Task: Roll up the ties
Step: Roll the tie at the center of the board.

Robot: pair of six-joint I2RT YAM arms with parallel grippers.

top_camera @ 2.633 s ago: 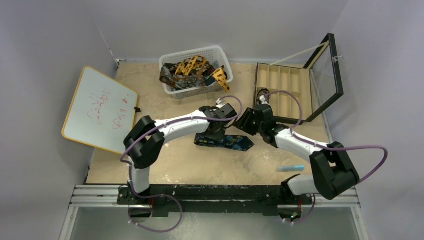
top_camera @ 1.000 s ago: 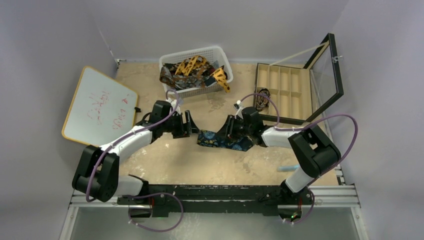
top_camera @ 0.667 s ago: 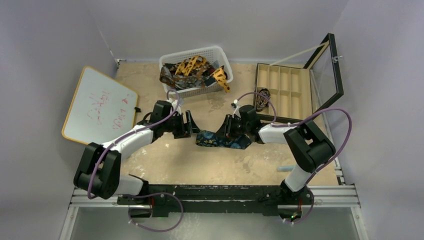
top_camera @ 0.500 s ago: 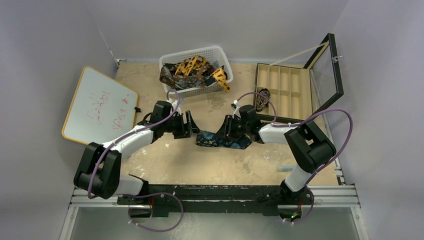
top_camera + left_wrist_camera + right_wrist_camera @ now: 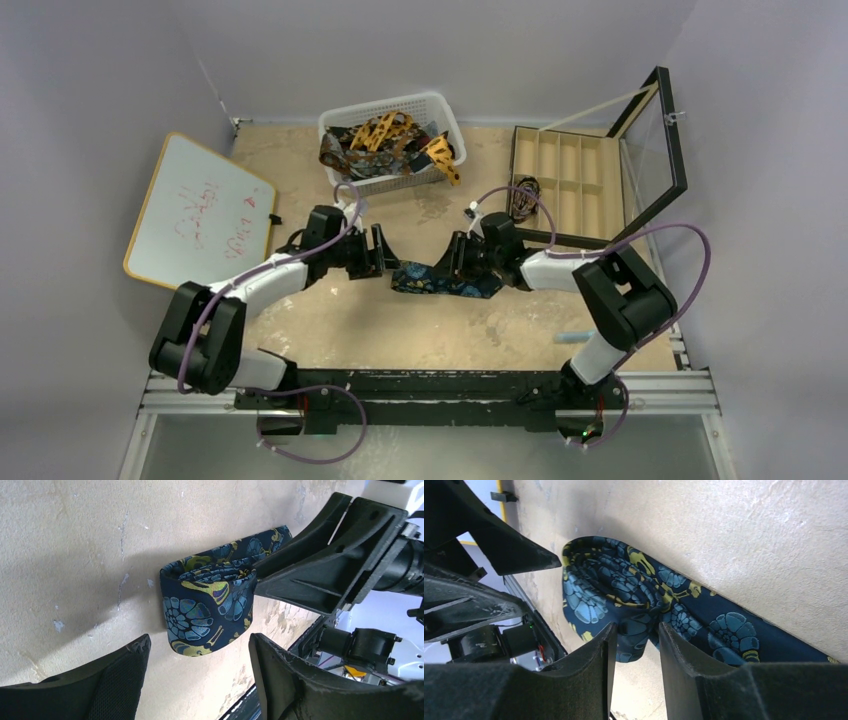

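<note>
"Top external puts the navy tie (image 5: 440, 280) on the bench (image 5: 330, 320), between the two arms. The other ties (image 5: 385, 140) are heaped in the white basket (image 5: 441, 104) at the back. Who has hold of it?"

"The right claw (image 5: 636, 630). Its wrist camera shows the fingers drawn close, with the printed cloth pinched between them just behind the started roll. The left claw (image 5: 197, 645) is spread wide. The roll sits just ahead of its gap and touches neither finger, as far as I can tell."

"So the roll is barely begun?"

"I judge so. There are one or two loose turns at the left end, and the tail runs off to the right under the right arm."

"How would you do it well?"

"Bring the left fingers in on the roll's flat faces, not its edges, so the turns sit stacked. The right should give up cloth gently as the roll advances, with the tail straight and in line. Otherwise the coil will likely cone out sideways. Silky fabric probably springs open, so I would not free both grips at once."
</note>
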